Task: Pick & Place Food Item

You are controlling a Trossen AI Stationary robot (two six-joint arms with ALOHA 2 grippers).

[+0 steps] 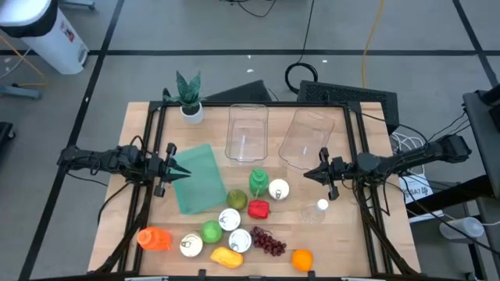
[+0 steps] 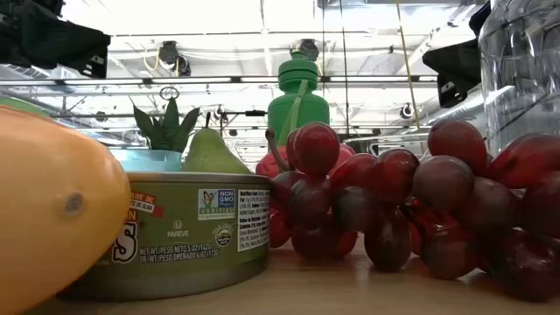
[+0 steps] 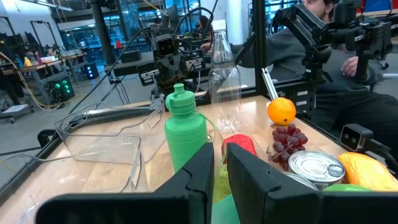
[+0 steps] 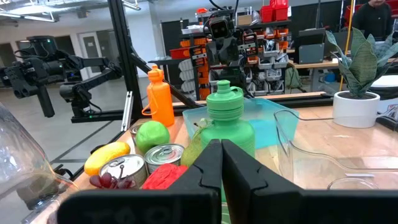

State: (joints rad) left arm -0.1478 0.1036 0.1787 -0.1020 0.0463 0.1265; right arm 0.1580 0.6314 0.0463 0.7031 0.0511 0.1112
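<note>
grapes (image 2: 411,206) and a tin can (image 2: 188,232) crowd the low view, with a yellow mango (image 2: 48,214) beside the can. left gripper (image 1: 181,171) hangs slightly open and empty over the teal bin (image 1: 199,178). right gripper (image 1: 308,175) hangs clenched and empty just beside the clear tray (image 1: 307,139). between them stands a green bottle (image 1: 258,183), near a red pepper (image 1: 258,209).

the tabletop (image 1: 141,117) is bare along its far left strip and near its right edge. between the left hand (image 1: 181,170) and right hand (image 1: 309,175) stand the green bottle (image 1: 258,183) and two clear tubs (image 1: 248,131). the near middle is crowded: cans (image 1: 230,219), grapes (image 1: 269,242), orange (image 1: 302,259), mango (image 1: 225,256), orange bottle (image 1: 154,238).
</note>
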